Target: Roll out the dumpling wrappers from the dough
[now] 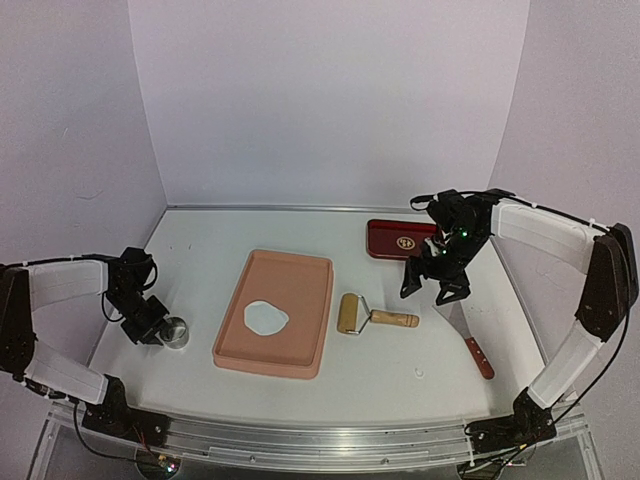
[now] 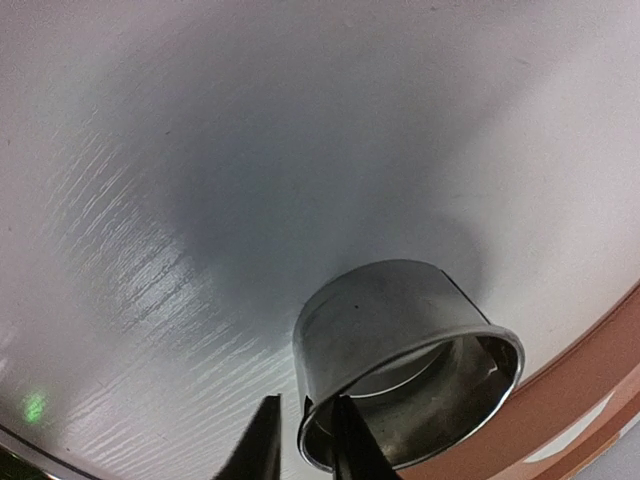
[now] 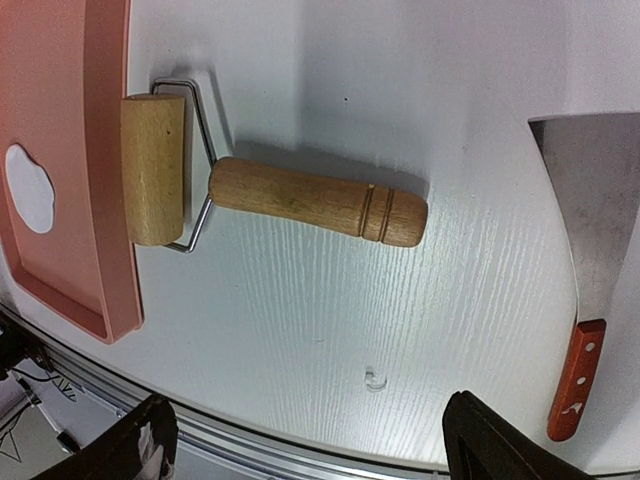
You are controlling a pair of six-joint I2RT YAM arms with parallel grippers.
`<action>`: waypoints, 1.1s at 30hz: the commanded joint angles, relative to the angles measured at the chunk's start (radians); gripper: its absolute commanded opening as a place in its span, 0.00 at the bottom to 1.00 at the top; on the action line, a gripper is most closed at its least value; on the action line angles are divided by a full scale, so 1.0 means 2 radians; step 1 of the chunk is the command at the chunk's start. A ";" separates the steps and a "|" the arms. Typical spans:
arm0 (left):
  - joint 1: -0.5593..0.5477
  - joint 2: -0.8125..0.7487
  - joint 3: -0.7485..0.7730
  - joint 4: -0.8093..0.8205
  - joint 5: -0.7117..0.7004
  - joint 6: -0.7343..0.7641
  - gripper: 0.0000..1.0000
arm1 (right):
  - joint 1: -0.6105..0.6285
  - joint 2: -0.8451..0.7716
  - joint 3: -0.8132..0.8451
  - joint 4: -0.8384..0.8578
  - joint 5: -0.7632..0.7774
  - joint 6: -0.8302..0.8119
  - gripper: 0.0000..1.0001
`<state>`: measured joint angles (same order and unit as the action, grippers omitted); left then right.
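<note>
The left gripper sits at the near left of the pink tray, low over the white table. Its jaws stand narrow, one on each side of the wall of the metal ring. I cannot tell whether they press on that wall. The ring stands upright on the table, just beside the tray's left edge.

The dough, a thin white sheet with an uneven outline, lies flat inside the tray, towards its near half.

Right of the tray and almost touching its edge lies the wooden rolling pin, handle pointing away from the tray. Further right lies a scraper with a red handle.

The right gripper hangs above the table between pin and scraper, jaws spread wide and holding nothing.

Beyond the tray's far right corner rests a red dish.
</note>
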<state>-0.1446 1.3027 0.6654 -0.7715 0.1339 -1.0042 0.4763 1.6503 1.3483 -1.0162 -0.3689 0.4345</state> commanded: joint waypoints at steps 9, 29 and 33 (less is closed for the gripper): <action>0.002 -0.002 0.063 -0.018 -0.022 0.036 0.00 | -0.001 0.005 0.044 -0.043 0.001 -0.018 0.92; -0.201 0.224 0.385 -0.067 0.001 0.144 0.00 | 0.000 -0.040 0.043 -0.025 -0.008 0.040 0.90; -0.233 0.263 0.421 -0.071 0.011 0.158 0.00 | 0.011 -0.051 0.034 0.025 -0.054 0.068 0.88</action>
<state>-0.5638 1.7850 1.4144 -0.8915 0.1311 -0.7311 0.4771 1.5963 1.4265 -1.0626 -0.3990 0.5050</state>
